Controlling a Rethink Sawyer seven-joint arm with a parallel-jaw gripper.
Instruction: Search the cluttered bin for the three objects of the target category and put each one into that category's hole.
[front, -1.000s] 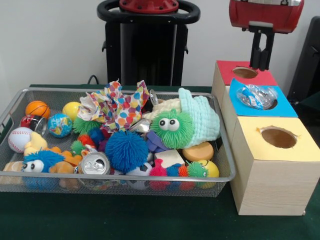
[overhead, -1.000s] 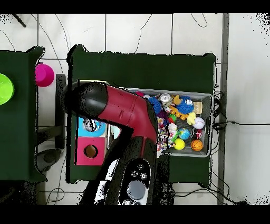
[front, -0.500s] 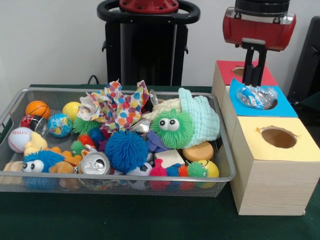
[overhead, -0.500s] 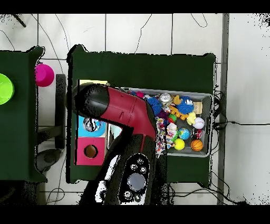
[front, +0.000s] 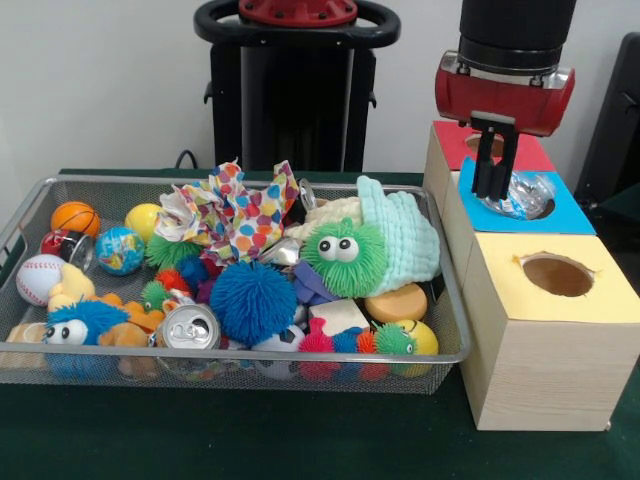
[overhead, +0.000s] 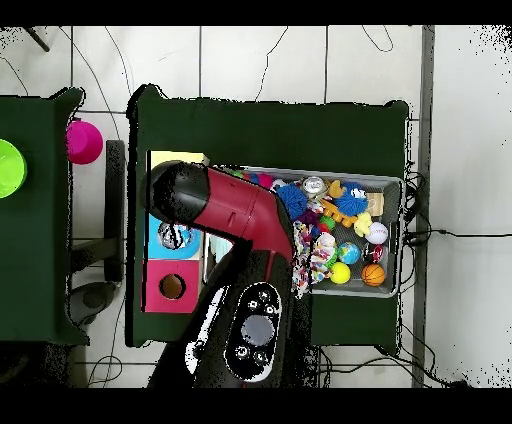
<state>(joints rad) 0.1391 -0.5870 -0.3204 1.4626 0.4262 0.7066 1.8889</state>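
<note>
Crumpled clear plastic (front: 517, 193) lies in blue hole, just beside the jaws; their spread unclear.

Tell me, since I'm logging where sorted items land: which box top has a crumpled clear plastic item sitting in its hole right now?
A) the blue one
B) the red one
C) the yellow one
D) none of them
A: the crumpled clear plastic item sits in the hole of the blue box top, while the holes in the yellow box top and the red box top look empty.
</note>
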